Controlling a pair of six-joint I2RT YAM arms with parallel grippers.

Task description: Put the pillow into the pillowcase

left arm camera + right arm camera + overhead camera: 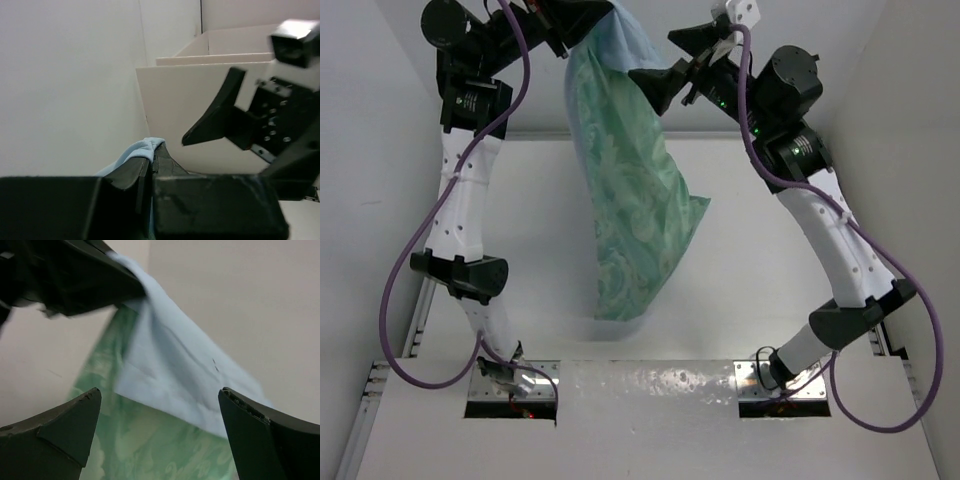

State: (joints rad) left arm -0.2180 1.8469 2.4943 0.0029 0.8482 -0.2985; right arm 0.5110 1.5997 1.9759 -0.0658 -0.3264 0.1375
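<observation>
1. Overhead, the pillowcase (635, 210) hangs from the left gripper (560, 42), with its sea-green scroll-patterned face toward the top camera. Its lower end is blurred close above the white table (540, 230).
2. The left gripper's fingers (130, 175) are pressed together on a light blue top corner of the fabric, which bunches out between them in the left wrist view.
3. The right gripper (675, 62) is spread wide and grips nothing, just beside the pillowcase's upper right edge.
4. In the right wrist view, the blue and green faces lie beyond the parted fingers (60, 425), touching neither.
</observation>
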